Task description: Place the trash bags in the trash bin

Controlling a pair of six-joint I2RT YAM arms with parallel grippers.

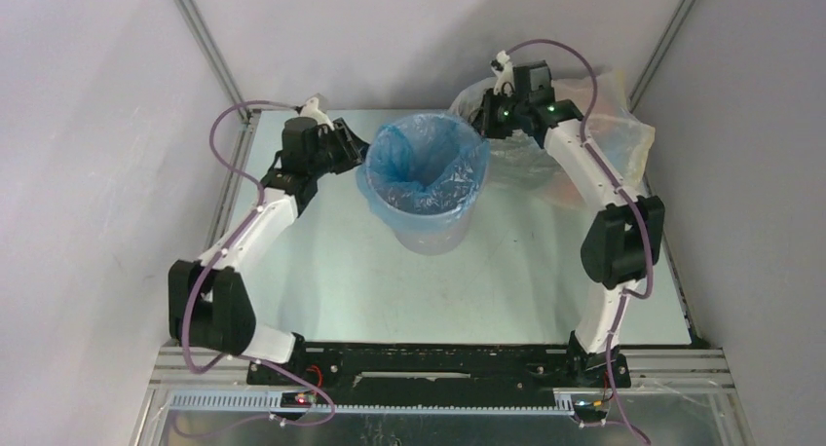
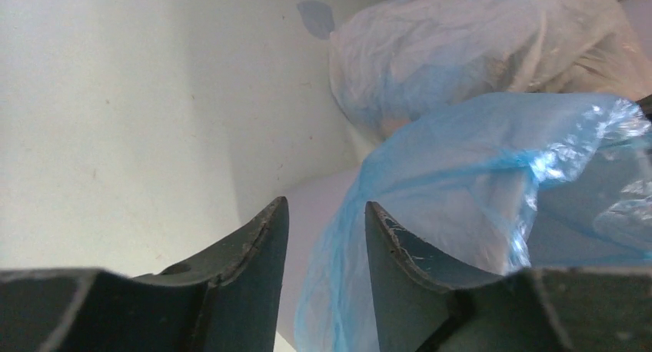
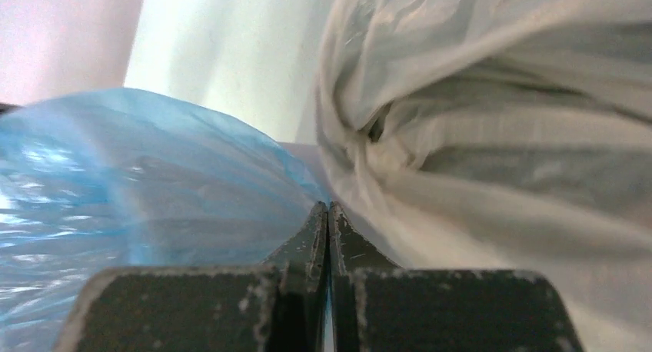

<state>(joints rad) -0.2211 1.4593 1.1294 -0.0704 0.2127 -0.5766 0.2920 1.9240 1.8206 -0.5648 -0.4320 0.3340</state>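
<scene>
The pale grey-lavender trash bin point(image 1: 434, 234) stands mid-table. The light-blue trash bag point(image 1: 429, 159) lines it and folds out over the rim. My left gripper point(image 1: 362, 159) is at the bin's left rim. In the left wrist view it point(image 2: 324, 210) is open, with the bag's edge point(image 2: 477, 160) hanging in the gap over the bin wall point(image 2: 319, 214). My right gripper point(image 1: 484, 125) is at the right rim. In the right wrist view it point(image 3: 328, 207) is shut, a thin blue sliver shows between the fingers, and the bag point(image 3: 115, 175) reaches up to the tips.
A large clear whitish bag point(image 1: 594, 125) with pale pinkish patches lies at the back right, just behind the right gripper. It also shows in the left wrist view point(image 2: 461, 52) and fills the right of the right wrist view point(image 3: 500, 121). Enclosure walls stand close at the back.
</scene>
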